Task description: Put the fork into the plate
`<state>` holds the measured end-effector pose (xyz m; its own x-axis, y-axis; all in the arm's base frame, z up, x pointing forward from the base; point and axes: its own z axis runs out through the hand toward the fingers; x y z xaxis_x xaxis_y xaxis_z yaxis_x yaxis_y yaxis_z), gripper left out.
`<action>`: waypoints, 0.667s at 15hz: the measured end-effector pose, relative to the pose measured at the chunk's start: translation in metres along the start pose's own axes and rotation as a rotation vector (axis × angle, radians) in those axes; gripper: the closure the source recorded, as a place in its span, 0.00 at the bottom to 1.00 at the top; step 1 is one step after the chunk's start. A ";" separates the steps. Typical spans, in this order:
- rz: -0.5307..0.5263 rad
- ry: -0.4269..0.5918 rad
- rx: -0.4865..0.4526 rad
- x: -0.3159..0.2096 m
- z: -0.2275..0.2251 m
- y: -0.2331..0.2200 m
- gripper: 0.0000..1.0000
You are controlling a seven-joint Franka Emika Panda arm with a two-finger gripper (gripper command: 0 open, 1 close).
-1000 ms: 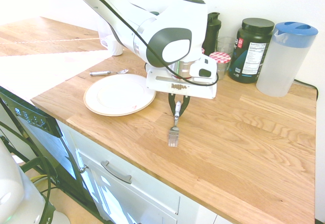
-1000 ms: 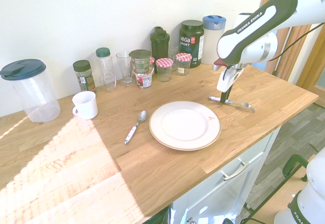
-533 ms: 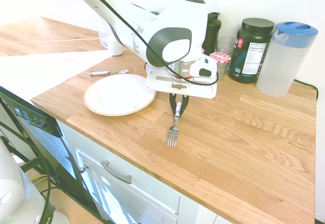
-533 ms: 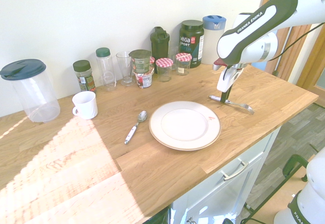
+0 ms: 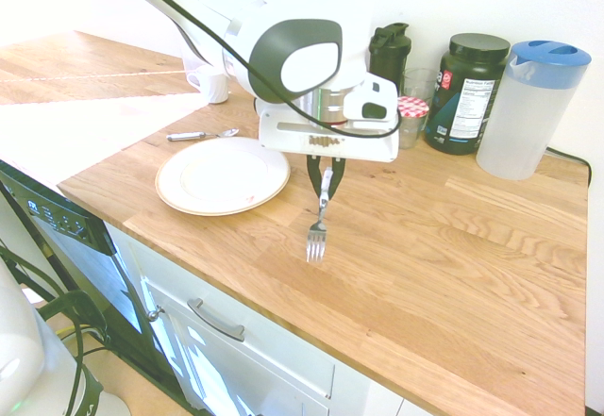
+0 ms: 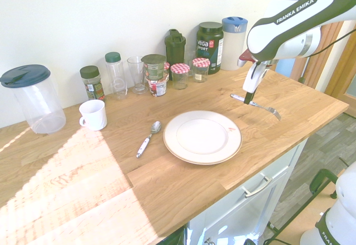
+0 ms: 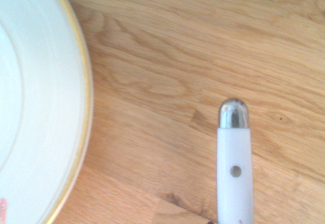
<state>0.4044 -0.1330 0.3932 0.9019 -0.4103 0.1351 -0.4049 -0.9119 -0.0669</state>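
"Pale wood countertop [image 5: 444,246] all round; where's the fork [image 5: 323,210]?"

"Pinched by its handle in my gripper [image 5: 326,164], tines slanting down, beside the plate [image 5: 223,178]."

"And next?"

"I'd lift the tines above the rim, travel level, lower gently over the centre, then release."
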 end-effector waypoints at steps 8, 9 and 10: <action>-0.072 0.028 -0.112 -0.044 -0.033 -0.133 1.00; -0.080 0.033 -0.125 -0.049 -0.036 -0.148 1.00; -0.086 0.037 -0.138 -0.054 -0.037 -0.162 1.00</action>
<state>0.4155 0.0371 0.4334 0.9289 -0.3286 0.1706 -0.3458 -0.9347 0.0821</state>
